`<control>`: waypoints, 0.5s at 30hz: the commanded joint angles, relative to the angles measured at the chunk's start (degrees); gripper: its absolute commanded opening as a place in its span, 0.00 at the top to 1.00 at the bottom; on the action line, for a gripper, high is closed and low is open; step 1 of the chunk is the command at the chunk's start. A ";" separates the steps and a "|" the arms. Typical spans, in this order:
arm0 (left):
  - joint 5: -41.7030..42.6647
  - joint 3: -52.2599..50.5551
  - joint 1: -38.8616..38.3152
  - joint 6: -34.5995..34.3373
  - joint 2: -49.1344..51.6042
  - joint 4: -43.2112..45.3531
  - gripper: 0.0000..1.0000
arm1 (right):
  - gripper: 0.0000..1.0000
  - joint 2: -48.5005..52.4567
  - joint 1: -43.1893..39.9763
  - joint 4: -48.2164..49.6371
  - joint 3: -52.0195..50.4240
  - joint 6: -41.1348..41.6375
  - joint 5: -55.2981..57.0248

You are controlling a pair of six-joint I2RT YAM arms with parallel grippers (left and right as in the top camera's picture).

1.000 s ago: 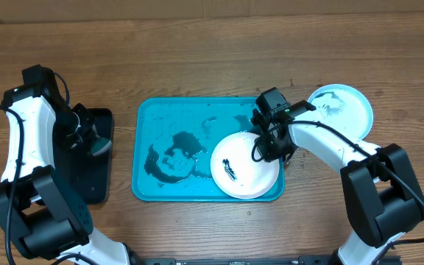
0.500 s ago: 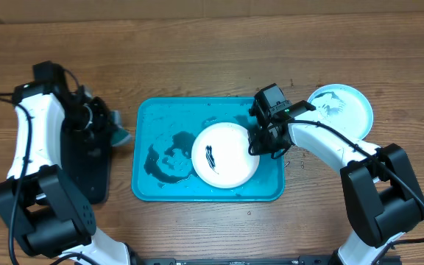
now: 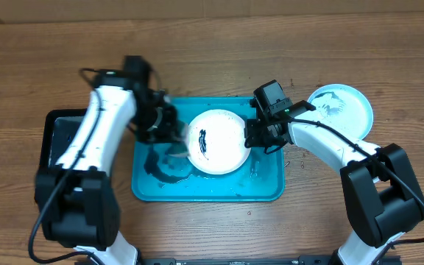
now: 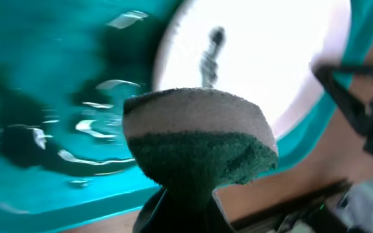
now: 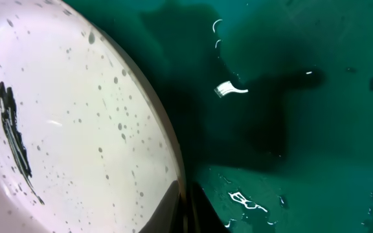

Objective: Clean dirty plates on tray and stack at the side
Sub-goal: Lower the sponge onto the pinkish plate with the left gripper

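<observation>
A white dirty plate [image 3: 219, 143] with a dark smear [image 3: 201, 140] is over the middle of the turquoise tray [image 3: 197, 190]. My right gripper [image 3: 258, 137] is shut on its right rim; the right wrist view shows the jaws [image 5: 186, 210] pinching the edge of the speckled plate [image 5: 63, 123]. My left gripper [image 3: 168, 134] is over the tray's left half, just left of the plate, shut on a sponge [image 4: 199, 139] with a pale top and a green scouring layer. In the left wrist view, the plate [image 4: 271, 58] lies just beyond the sponge. A light-blue-rimmed plate [image 3: 339, 109] with smears rests on the table to the right of the tray.
Water and a dark puddle [image 3: 160, 165] cover the tray's left floor. A black tray [image 3: 59, 136] lies on the table at the far left, partly under my left arm. The wooden table [image 3: 212, 59] extends behind the tray.
My left arm swung from the black tray to over the turquoise tray, carrying the sponge. My right gripper closed on the white plate's rim and moved it from the tray's right corner toward the middle.
</observation>
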 commanded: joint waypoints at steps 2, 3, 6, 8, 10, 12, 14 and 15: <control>-1.38 0.00 -6.23 -1.97 0.35 1.79 0.96 | 0.96 0.83 1.25 0.35 -0.02 2.36 -2.47; -3.32 0.00 -7.43 -4.13 0.35 2.54 0.96 | 0.96 0.94 1.81 0.35 -0.02 2.34 -2.97; -5.49 -0.02 -10.19 -8.02 0.35 4.81 0.96 | 0.96 0.94 3.41 0.15 -0.02 2.34 -3.04; -5.90 -0.07 -11.96 -8.02 0.35 6.14 0.96 | 0.96 0.94 4.39 0.20 -0.02 2.36 -3.02; -7.85 -0.24 -13.33 -8.94 0.35 6.71 0.96 | 0.96 0.94 4.66 0.15 -0.02 2.38 -3.02; -10.64 -0.92 -14.49 -11.52 0.35 7.17 0.96 | 0.96 0.94 4.63 0.20 -0.02 2.45 -2.97; -10.91 -2.84 -15.41 -13.11 0.35 9.01 0.96 | 0.96 0.94 4.09 0.57 -0.02 3.04 -2.78; -10.95 -3.72 -15.65 -13.79 0.35 9.88 0.96 | 0.96 0.94 3.93 0.68 -0.02 3.45 -2.80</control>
